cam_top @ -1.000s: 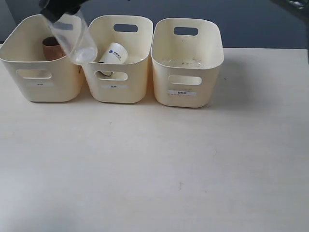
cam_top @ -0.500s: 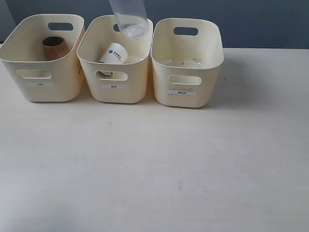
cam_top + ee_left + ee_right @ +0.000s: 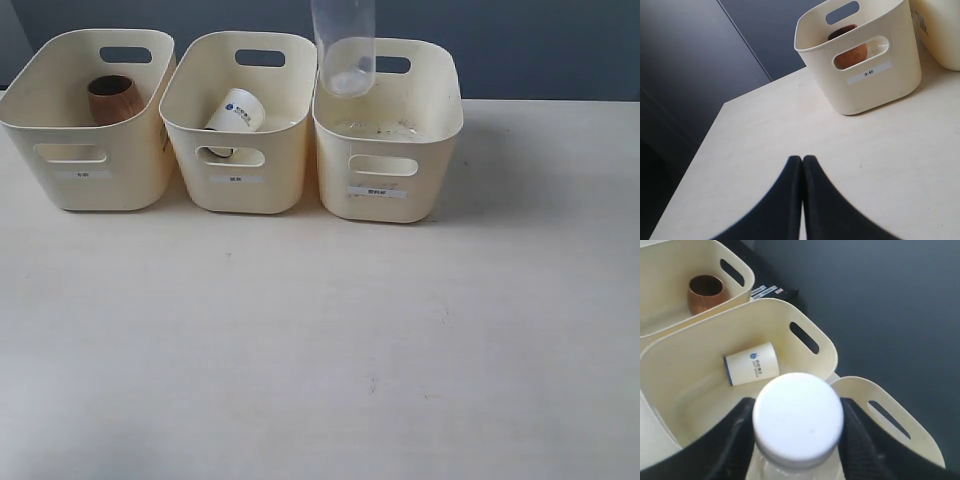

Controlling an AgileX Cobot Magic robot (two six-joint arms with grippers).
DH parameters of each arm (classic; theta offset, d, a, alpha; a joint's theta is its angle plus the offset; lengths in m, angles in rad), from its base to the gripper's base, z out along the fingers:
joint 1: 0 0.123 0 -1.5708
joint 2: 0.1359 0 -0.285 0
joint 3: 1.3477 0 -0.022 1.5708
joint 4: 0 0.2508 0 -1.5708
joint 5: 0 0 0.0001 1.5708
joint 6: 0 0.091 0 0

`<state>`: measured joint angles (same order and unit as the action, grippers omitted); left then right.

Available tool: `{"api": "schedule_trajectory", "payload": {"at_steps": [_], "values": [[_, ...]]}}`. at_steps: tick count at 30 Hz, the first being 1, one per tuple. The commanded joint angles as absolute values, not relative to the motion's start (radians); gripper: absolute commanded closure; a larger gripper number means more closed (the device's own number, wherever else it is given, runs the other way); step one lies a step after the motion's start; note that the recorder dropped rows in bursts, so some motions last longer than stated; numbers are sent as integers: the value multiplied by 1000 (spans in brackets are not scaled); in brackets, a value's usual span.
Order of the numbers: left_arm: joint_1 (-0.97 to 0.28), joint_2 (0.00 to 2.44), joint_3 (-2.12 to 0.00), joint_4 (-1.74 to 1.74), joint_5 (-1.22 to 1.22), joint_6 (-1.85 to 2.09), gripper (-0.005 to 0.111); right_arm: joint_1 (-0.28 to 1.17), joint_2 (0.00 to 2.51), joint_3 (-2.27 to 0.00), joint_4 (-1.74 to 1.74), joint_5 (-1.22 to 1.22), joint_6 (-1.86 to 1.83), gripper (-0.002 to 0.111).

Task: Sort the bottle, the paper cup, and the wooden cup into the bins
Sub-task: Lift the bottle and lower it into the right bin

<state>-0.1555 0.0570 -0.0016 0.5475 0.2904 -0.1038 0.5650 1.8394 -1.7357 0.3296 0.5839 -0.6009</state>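
The clear bottle (image 3: 343, 45) hangs upright above the back left corner of the right bin (image 3: 385, 195); its top runs out of the exterior view. My right gripper (image 3: 798, 426) is shut on the bottle, one finger on each side of the white cap (image 3: 798, 415). The paper cup (image 3: 235, 112) lies on its side in the middle bin (image 3: 237, 185). Upright in the left bin (image 3: 85, 175) stands the wooden cup (image 3: 112, 98). My left gripper (image 3: 803, 161) is shut and empty, out of the exterior view.
The three bins stand side by side along the back of the pale table (image 3: 320, 350). A dark wall rises behind them. The right bin's floor shows only small specks.
The bottle has travelled right, from tilted over the left and middle bins to upright above the right bin. Both cups have stayed put.
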Motion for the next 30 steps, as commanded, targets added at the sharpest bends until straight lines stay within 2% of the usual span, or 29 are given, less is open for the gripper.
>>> {"api": "schedule_trajectory", "payload": {"at_steps": [1, 15, 30], "values": [[-161, 54, 0, 544, 288, -110, 107, 519, 1832, -1654, 374, 471, -601, 109], [-161, 54, 0, 544, 288, -110, 107, 477, 2001, -1625, 485, 354, -612, 109], [-161, 54, 0, 544, 288, -110, 107, 477, 2086, -1625, 535, 339, -616, 109]]}}
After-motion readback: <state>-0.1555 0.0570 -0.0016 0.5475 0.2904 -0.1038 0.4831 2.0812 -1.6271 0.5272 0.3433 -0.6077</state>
